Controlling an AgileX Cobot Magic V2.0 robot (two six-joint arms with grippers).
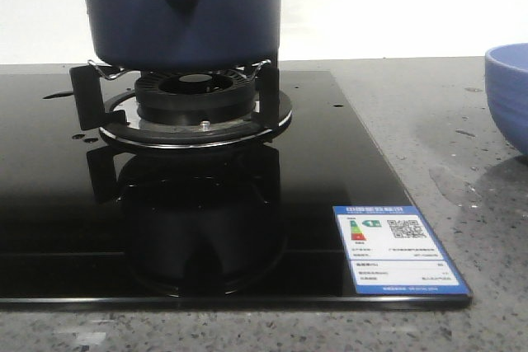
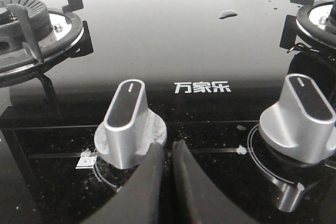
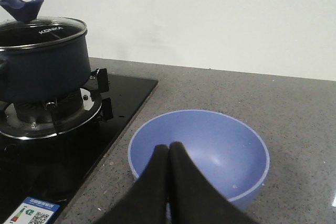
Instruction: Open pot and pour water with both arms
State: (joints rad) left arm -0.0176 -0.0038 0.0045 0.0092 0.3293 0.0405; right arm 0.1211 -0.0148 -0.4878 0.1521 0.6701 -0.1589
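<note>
Still lidded, the pot point(image 3: 39, 64) sits nearer the right gripper point(image 3: 168, 153).
Both it and the left gripper point(image 2: 167, 150) are pinched closed, empty; glass lid point(image 3: 37, 24) on.

The pot point(image 1: 183, 14) is cut off by the upper edge of the front view; its rim and lid are not seen there. In the right wrist view its far side is cropped, and the lid knob point(image 3: 22, 8) is shown whole. The bowl point(image 1: 509, 92) is cut by the side edge of the front view. The small print on the energy label point(image 1: 398, 249) cannot be read, and the label is cropped in the right wrist view. Both burners point(image 2: 31, 38) are partly out of frame in the left wrist view. The lower part of one knob point(image 2: 128, 127) is hidden behind the left gripper point(image 2: 167, 153). Part of the bowl's interior is covered by the right gripper point(image 3: 169, 156).
</note>
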